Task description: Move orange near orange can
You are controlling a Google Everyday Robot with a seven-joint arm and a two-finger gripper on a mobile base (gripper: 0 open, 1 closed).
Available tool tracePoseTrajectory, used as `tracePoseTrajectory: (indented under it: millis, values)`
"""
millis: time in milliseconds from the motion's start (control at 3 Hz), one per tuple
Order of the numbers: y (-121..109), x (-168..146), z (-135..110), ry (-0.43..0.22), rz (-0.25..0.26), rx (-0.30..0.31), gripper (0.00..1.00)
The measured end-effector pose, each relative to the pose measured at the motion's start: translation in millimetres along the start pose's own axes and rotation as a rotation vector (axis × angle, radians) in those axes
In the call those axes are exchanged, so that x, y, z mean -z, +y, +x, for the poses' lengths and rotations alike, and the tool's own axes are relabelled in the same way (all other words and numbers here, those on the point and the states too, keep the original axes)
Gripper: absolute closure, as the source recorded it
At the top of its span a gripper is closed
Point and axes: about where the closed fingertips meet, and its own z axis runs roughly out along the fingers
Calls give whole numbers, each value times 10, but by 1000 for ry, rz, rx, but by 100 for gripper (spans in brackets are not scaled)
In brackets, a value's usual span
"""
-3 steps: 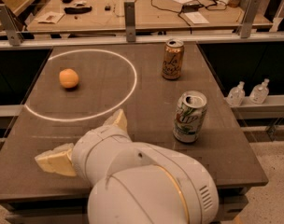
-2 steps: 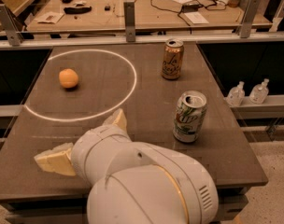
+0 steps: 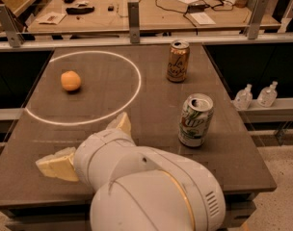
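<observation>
The orange (image 3: 70, 80) sits on the dark table inside a white ring of light, at the left. The orange can (image 3: 178, 61) stands upright at the far middle-right of the table, well apart from the orange. My gripper (image 3: 86, 146) is low at the near left, with its two pale fingers (image 3: 57, 164) spread wide apart and nothing between them. It is well short of the orange, nearer to me. The white arm housing (image 3: 151, 191) fills the near foreground and hides the middle of the table's front edge.
A white-and-green can (image 3: 195, 120) stands upright at the near right. The table's (image 3: 151, 109) right edge drops to a ledge holding two small clear bottles (image 3: 255, 96). A metal rail and a cluttered wooden desk lie beyond the far edge.
</observation>
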Motion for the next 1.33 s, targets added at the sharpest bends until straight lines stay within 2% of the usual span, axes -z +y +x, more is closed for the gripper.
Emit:
tracePoseTrajectory:
  millis: [333,667,1000,1333]
  values:
    - [-71,-52,-84,-37,4,-33,0]
    - [-173,-148,-167,-81,-30,-69,0]
    - [-291,-217,-270,-100,-57,-63,0]
    - [-439,-377,-334,-78,-90,-46,0]
